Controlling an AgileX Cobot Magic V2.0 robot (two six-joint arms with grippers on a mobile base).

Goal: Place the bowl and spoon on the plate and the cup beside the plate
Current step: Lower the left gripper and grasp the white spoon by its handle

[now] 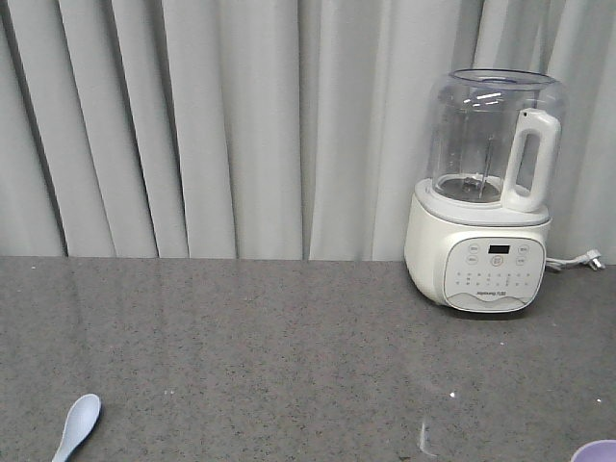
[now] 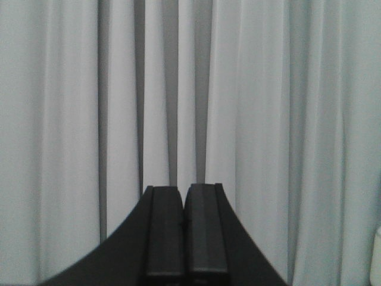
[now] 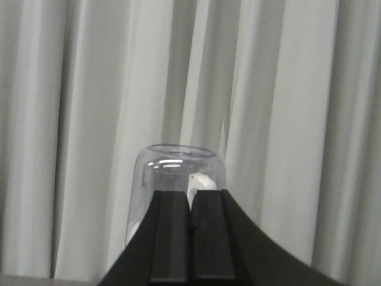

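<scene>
On the front camera I see the spoon (image 1: 77, 426) in plain pale blue with no pattern. The sliver of bowl (image 1: 598, 450) at the bottom right corner is lavender. The counter (image 1: 289, 346) is mid grey with fine dark and light speckles. The blender (image 1: 486, 192) has a cream-white base and handle, a clear jug, a small black display and faint grey button marks. The curtain (image 1: 241, 125) is off-white, its folds shading into vertical grey stripes. On my wrist cameras, the left gripper (image 2: 184, 190) and right gripper (image 3: 191, 193) are both matte black.
</scene>
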